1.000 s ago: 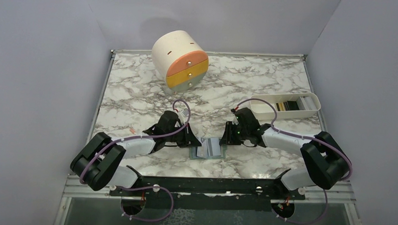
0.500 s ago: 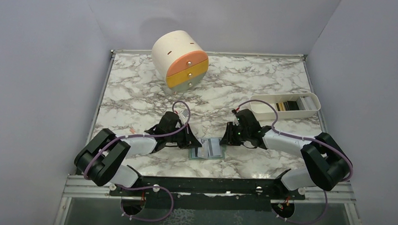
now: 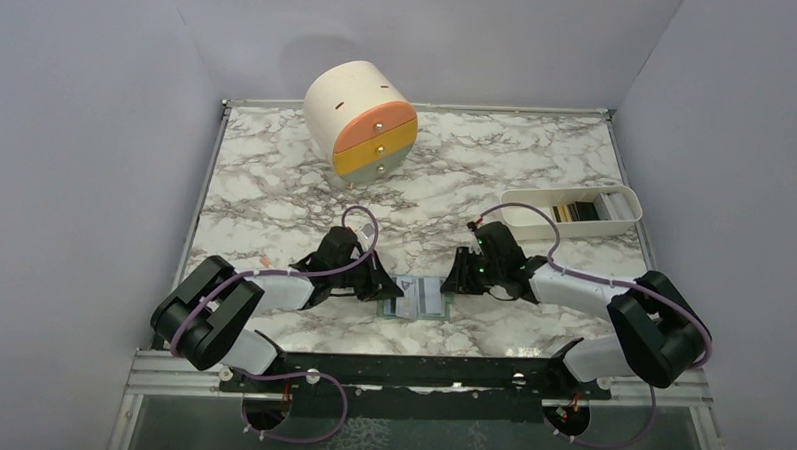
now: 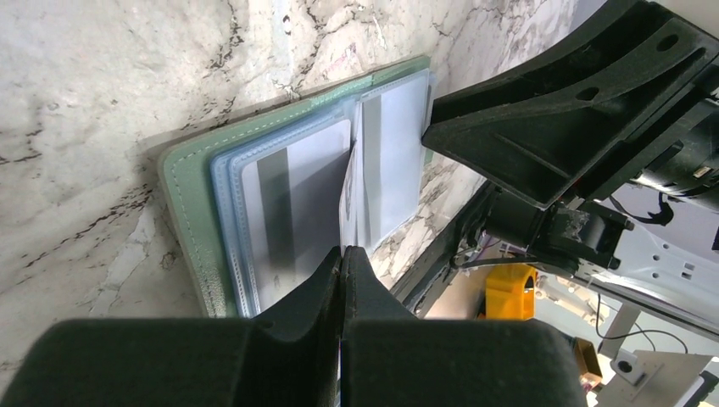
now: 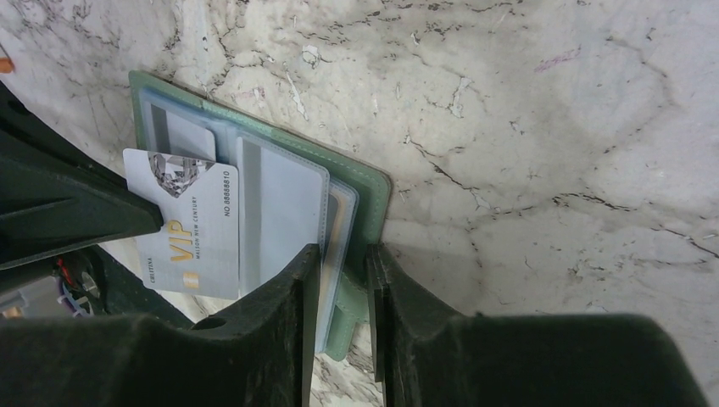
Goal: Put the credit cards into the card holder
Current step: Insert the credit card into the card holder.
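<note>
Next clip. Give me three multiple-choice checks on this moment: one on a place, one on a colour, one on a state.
1. Where on the table does the wallet lie?
A. at the far left corner
B. between the left claw and the right claw
C. against the back wall

2. What colour is the wallet's cover?
A. green
B. red
C. black

3. What is the left claw doing?
A. open, holding nothing
B. shut on a card
C. shut on the wallet

Answers:
1 B: the top view shows the open wallet on the marble with one claw at each side.
2 A: a green border frames the clear sleeves in both wrist views.
3 B: the right wrist view shows the pale VIP card pinched at its edge in the left claw.
</note>
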Available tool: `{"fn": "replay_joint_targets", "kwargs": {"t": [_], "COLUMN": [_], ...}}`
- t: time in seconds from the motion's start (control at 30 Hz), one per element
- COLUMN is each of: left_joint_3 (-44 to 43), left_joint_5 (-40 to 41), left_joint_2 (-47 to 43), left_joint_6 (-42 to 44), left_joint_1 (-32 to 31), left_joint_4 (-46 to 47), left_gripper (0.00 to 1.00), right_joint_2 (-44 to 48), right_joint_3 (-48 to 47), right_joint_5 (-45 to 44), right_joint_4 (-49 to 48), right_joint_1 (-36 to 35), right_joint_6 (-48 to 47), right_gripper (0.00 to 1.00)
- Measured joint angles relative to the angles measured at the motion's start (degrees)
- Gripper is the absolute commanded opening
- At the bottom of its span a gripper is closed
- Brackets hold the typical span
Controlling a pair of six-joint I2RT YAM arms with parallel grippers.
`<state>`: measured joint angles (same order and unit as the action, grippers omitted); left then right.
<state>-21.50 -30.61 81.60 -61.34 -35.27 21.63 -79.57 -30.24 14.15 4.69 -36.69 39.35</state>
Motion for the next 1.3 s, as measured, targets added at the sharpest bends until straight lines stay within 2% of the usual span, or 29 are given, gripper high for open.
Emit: {"fn": "replay_joint_targets", "kwargs": {"t": [0.33, 0.6, 0.9, 1.3], "left_joint_3": [0.11, 0.11, -1.01, -1.20], "left_joint_5": [-0.02, 0.00, -1.14, -1.09], "left_joint_2": [0.94, 2.19, 7.41, 8.76], "left_joint_6": [0.39, 3.30, 6.93, 6.45], "left_joint_1": [-0.48, -0.48, -0.48, -0.48], "left_joint_4": [3.85, 5.33, 8.00, 9.44], "left_gripper": [0.00, 0.00, 0.00, 0.00], "right_joint_2": [1.51, 1.66, 1.90, 1.95], "right_joint_3": [2.29, 2.71, 2.80, 2.80], "right_joint_5": [0.04, 0.04, 0.02, -0.02], "right_joint_4": [-2.03, -2.64, -2.73, -2.71], "right_joint_1": [0.00, 0.00, 0.00, 0.00], "right_joint_6": [0.74, 0.87, 0.79, 0.87], "right_gripper": [0.22, 0.22, 0.22, 0.21]}}
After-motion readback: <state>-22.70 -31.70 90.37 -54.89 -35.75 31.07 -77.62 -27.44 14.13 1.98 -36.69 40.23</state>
